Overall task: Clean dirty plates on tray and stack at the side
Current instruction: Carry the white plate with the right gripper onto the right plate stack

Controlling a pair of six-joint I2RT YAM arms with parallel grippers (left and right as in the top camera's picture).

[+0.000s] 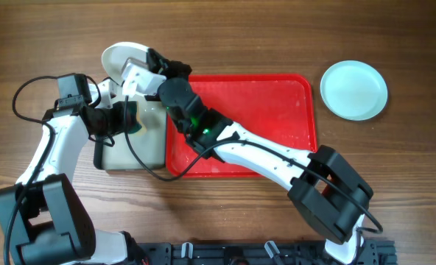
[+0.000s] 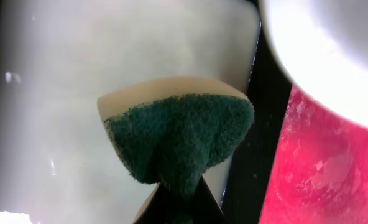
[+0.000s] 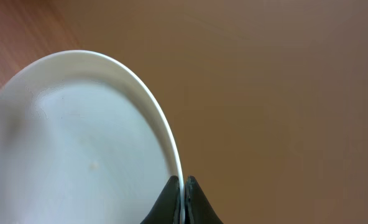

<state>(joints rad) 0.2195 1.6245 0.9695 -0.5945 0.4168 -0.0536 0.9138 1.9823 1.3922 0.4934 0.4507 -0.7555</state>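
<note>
1. Counting plates: two in view. One white plate (image 1: 120,57) is held up in the air, past the red tray's corner. One pale turquoise plate (image 1: 354,90) lies on the counter (image 1: 402,169) at the far right, apart from the tray.
2. One red tray (image 1: 277,103) mid-counter, one smaller black-rimmed tray (image 1: 115,156) just beside its left edge, and one sponge (image 2: 178,137).
3. Right claw (image 3: 183,198) is pinching the white plate's rim, a fingertip on each face.
4. Left claw (image 2: 178,208) is pinching the sponge over the small tray's pale inside.
5. Hidden: the right arm (image 1: 262,151) crosses the red tray's left and near parts. The white plate's right side is covered from overhead. That plate is lifted.
6. Textures:
   - The sponge has a coarse dark green scouring face on cream foam, and it is bent.
   - The red tray is glossy and streaked.
   - The white plate is smooth, with one small speck.
   - The counter is wood-grained.
</note>
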